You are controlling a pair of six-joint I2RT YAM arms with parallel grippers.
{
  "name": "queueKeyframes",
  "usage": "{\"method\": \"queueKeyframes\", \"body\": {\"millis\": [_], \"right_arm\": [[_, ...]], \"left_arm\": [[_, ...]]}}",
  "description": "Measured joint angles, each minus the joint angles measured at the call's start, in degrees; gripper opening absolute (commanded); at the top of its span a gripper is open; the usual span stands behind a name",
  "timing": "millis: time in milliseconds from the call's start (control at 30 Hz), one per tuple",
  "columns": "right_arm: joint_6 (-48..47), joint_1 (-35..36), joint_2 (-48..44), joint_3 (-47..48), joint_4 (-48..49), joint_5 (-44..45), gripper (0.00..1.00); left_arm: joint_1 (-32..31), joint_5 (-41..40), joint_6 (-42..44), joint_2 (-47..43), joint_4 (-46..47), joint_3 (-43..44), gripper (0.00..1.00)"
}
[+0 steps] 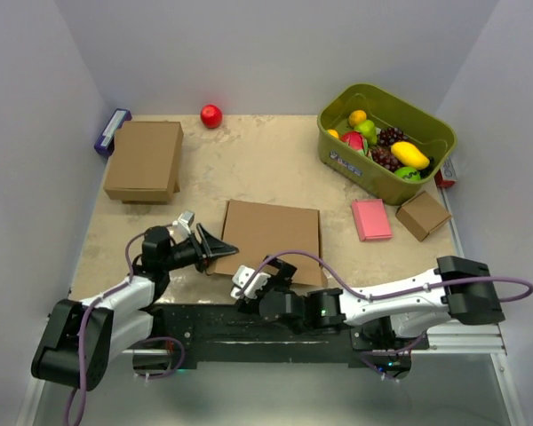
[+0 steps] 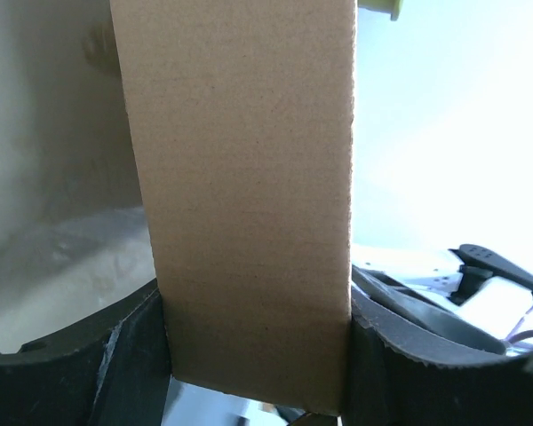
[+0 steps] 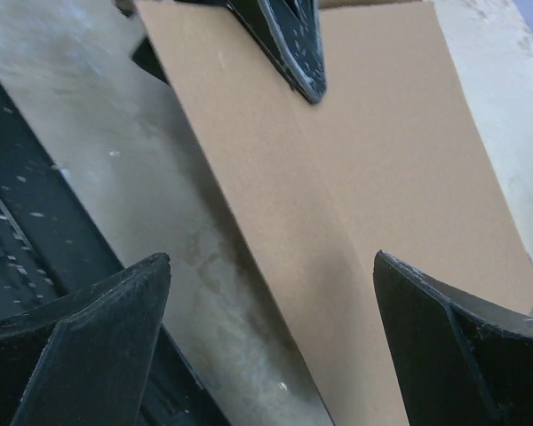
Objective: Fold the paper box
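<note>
Flat, matte brown rectangular paper box (image 1: 275,232)

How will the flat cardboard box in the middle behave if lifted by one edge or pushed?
Probably light: the paper box looks thin and flat. Likely fairly stiff, since the panel stands straight between the left gripper's fingers. Pushed, it may slide on the smooth table.

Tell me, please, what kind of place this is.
Probably a robot test cell, not a home: plain white walls close in the table, and props lie on it, a green bin of toy fruit and the paper box.
</note>
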Motion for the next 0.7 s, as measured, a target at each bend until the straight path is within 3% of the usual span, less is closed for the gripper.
{"method": "queueKeyframes", "body": {"millis": [200,467,567,700], "right_arm": [[-2.8,1.7,6.8,2.8,-0.8,9.7,0.99],[-6.2,4.0,15.1,6.6,-3.4,19.6,0.98],[-6.3,4.1,16.5,7.0,-4.6,22.1,0.90],[-6.9,4.1,17.0,7.2,-5.2,24.4,0.73]], "left_arm": [[-0.2,2.0,-7.7,-2.9,3.8,-5.4,0.36],[-1.1,1.7,-13.5,-3.6,9.0,-6.1,0.35],[-1.7,1.3,-14.4,-3.6,9.1,-6.2,0.36],[-2.2,1.1,-15.2,-3.6,9.9,-6.3,0.39]]}}
